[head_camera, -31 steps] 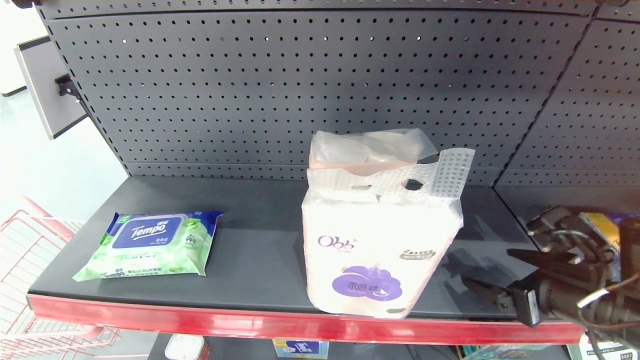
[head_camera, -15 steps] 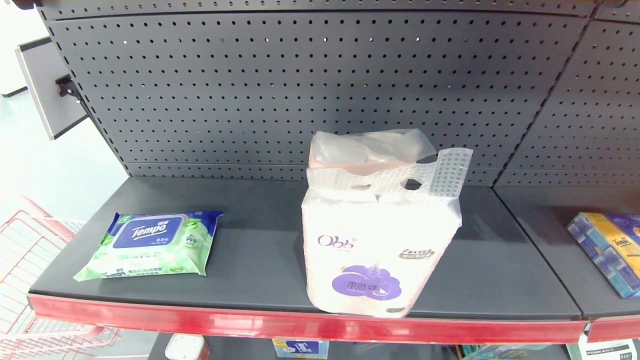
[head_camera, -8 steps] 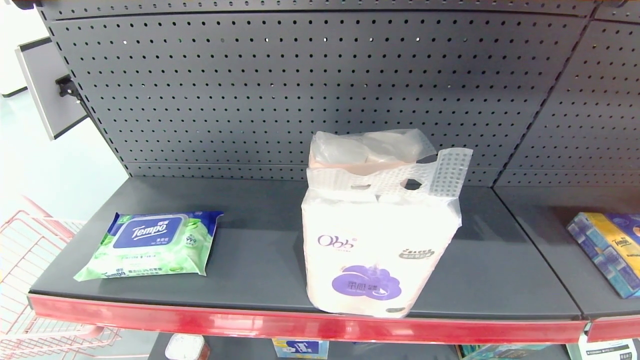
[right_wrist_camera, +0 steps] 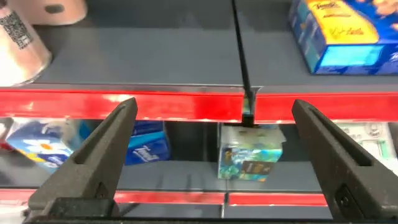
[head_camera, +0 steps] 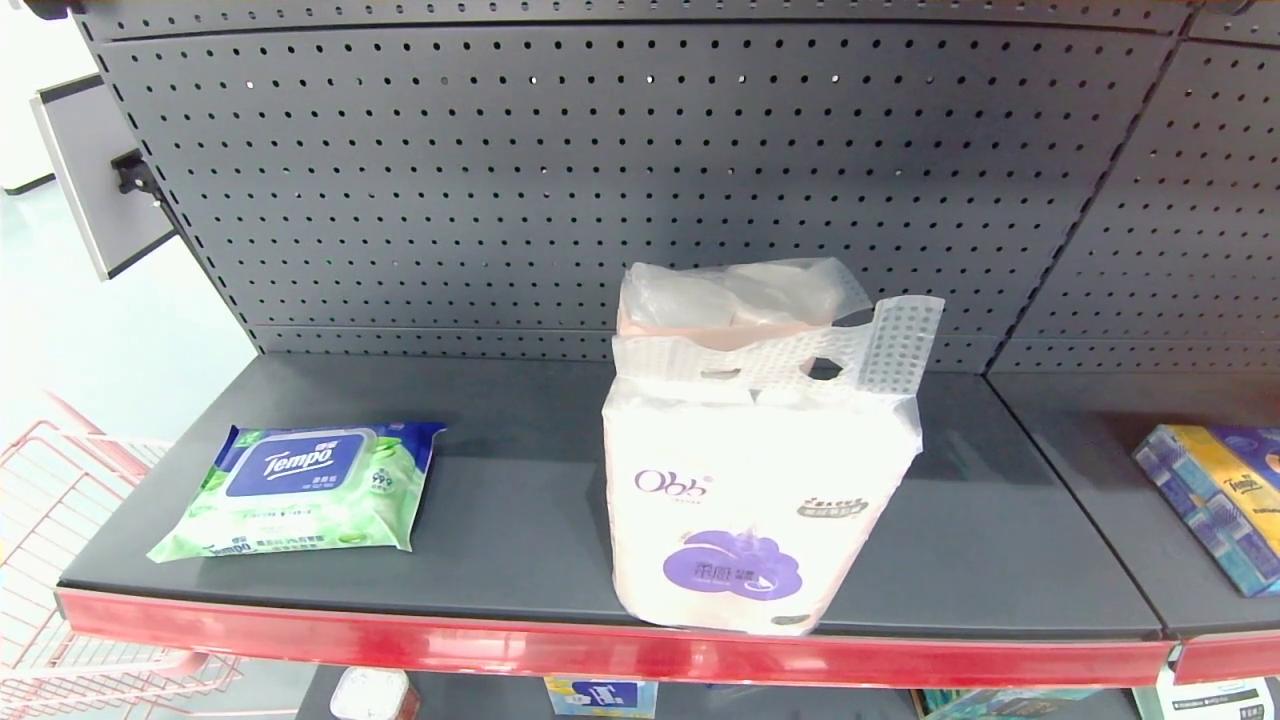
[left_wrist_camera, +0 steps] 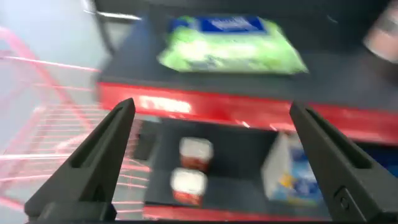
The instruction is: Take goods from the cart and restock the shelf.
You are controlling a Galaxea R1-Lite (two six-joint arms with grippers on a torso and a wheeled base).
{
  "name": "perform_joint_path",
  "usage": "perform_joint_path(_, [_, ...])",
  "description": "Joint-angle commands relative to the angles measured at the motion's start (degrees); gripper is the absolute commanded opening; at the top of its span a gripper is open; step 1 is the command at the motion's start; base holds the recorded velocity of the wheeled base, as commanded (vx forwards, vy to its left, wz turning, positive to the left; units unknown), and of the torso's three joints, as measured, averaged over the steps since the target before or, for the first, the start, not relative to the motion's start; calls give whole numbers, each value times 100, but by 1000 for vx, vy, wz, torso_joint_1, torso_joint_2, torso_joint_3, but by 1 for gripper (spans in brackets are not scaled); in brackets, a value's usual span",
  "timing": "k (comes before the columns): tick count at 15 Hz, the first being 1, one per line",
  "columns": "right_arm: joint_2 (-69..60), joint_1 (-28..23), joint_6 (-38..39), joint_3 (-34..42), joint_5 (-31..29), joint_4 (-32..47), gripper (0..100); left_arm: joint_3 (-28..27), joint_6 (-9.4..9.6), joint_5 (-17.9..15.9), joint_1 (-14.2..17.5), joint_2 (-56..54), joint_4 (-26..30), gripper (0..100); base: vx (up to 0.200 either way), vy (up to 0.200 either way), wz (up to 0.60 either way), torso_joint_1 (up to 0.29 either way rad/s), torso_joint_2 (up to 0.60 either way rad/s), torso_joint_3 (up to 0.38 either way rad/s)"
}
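On the dark grey shelf (head_camera: 500, 520), a green-and-blue wet-wipes pack (head_camera: 300, 490) lies flat toward the left, close to the red front lip (head_camera: 600, 648). Well apart from it, right of the middle, a white toilet-roll pack (head_camera: 750, 500) stands upright at the near edge, its perforated plastic handle raised on top. Just behind it, near the pegboard back panel (head_camera: 600, 180), stands a second pinkish pack (head_camera: 735, 295) in clear wrap; whether the two touch cannot be told. On the neighbouring bay to the right, past the upright divider (right_wrist_camera: 239, 43), a blue-and-yellow tissue box (head_camera: 1215, 500) lies near the front. The pink wire cart (head_camera: 60, 560) stands at the far left, lower than the shelf and beside its left end. The left hand (left_wrist_camera: 211, 107) sits low in front of the shelf's left part, about level with the red lip, spread wide with nothing held; beyond it, on the lower shelf (left_wrist_camera: 236, 149), two small red-and-white tubs (left_wrist_camera: 193, 168) stand one behind the other with a blue-and-white carton (left_wrist_camera: 289, 171) to their right. The right hand (right_wrist_camera: 214, 102) sits in front of the join between the two bays, likewise spread wide and empty; below the lip there, blue tissue packs (right_wrist_camera: 43, 140) and a green patterned box (right_wrist_camera: 252, 152) rest on the lower level.
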Motion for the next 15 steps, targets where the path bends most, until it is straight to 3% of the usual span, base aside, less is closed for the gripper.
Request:
perform_joint_path(1, [-92, -31, -178, 110, -310, -254, 100, -11, 121, -123, -18, -3, -4, 100, 0, 0, 0, 0, 0, 0])
perform_joint_path(5, [-92, -31, -257, 110, -143, -280, 100, -2, 182, -185, -97, -12, 4, 100, 0, 0, 0, 0, 0, 0])
perform_joint_path(6, [-92, -31, -257, 110, -143, -280, 100, -11, 182, -211, -246, -20, 13, 100, 0, 0, 0, 0, 0, 0])
perform_joint_path(7, [-92, -31, -275, 110, -134, -280, 100, -11, 182, -211, -668, -29, 13, 100, 0, 0, 0, 0, 0, 0])
perform_joint_path(8, [-92, -31, -257, 110, -134, -280, 100, -2, 182, -211, -747, -29, 4, 100, 0, 0, 0, 0, 0, 0])
perform_joint_path(15, [-92, -31, -266, 110, -143, -280, 100, -2, 191, -88, -624, -29, 4, 100, 0, 0, 0, 0, 0, 0])
